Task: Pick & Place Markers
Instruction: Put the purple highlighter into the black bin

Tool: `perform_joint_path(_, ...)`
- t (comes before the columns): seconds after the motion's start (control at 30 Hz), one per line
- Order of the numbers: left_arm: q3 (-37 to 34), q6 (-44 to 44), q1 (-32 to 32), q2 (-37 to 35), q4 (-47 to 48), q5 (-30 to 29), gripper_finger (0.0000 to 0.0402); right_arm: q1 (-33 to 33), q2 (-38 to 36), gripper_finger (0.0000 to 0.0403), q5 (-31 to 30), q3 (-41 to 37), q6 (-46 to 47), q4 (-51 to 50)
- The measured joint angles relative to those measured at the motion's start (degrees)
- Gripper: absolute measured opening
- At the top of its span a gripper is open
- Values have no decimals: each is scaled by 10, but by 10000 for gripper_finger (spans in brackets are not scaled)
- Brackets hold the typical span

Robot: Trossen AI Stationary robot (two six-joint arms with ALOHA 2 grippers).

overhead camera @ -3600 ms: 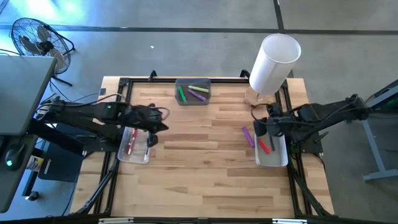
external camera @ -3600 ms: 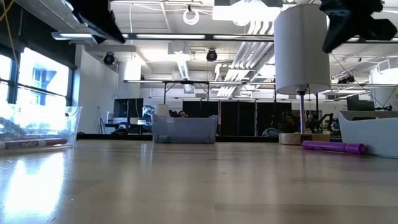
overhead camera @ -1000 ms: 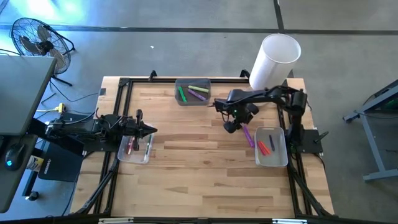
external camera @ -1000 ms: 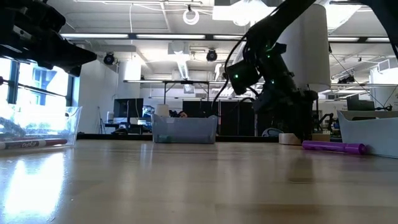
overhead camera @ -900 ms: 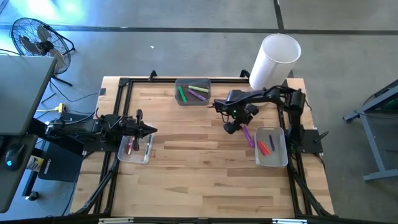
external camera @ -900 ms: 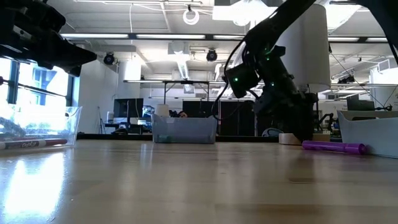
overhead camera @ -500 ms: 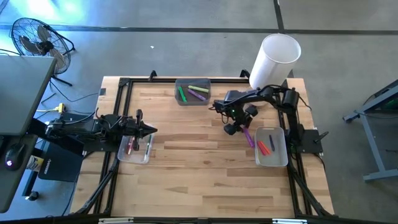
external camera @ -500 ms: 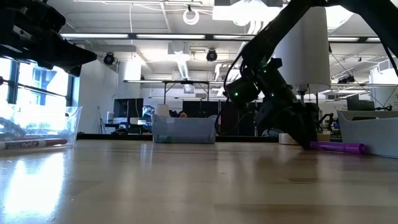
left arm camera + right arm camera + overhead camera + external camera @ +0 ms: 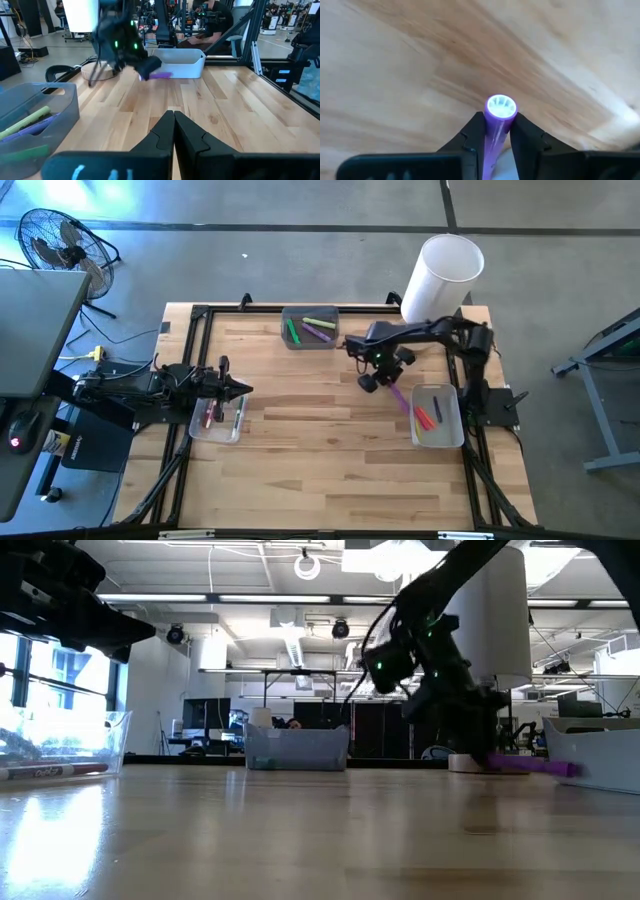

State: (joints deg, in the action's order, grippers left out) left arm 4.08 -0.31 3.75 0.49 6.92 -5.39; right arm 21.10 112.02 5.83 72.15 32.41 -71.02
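1. Clamping the purple marker (image 9: 498,116) between its fingers, the right tool (image 9: 372,380) holds it by one end, so the rest sticks out toward the right bin (image 9: 448,435).
2. That marker hangs just clear of the counter (image 9: 320,450), likely for carrying.
3. Other markers lie in the far bin (image 9: 309,341).
4. Parked over the left bin (image 9: 200,430), the left tool (image 9: 173,131) waits clenched and empty.

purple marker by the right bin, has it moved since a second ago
Yes. The purple marker, now in the right gripper, has lifted off the table, beside the white bin.
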Motion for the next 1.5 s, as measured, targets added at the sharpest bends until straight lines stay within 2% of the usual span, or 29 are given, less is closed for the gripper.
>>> perform_joint_path(0.23,0,0,0,0,0,0,1,-26,-138,60,-22,0,74,-1)
perform_joint_path(0.37,0,0,0,0,0,0,1,-48,-238,60,-62,0,130,51)
perform_joint_path(0.5,0,0,0,0,0,0,1,-70,-320,60,-139,0,156,184)
perform_joint_path(0.6,0,0,0,0,0,0,1,-75,-339,60,-191,1,131,373)
perform_joint_path(0.77,0,0,0,0,0,0,1,-71,-292,60,-196,2,-8,702)
perform_joint_path(0.9,0,0,0,0,0,1,1,-60,-223,60,-214,2,-63,843)
perform_joint_path(0.97,0,0,0,0,0,1,1,-50,-186,60,-231,1,-73,882)
perform_joint_path(1.23,0,0,0,0,0,1,1,-10,-61,60,-239,0,-123,964)
perform_joint_path(1.5,0,0,0,0,0,2,1,15,1,80,-213,0,-119,983)
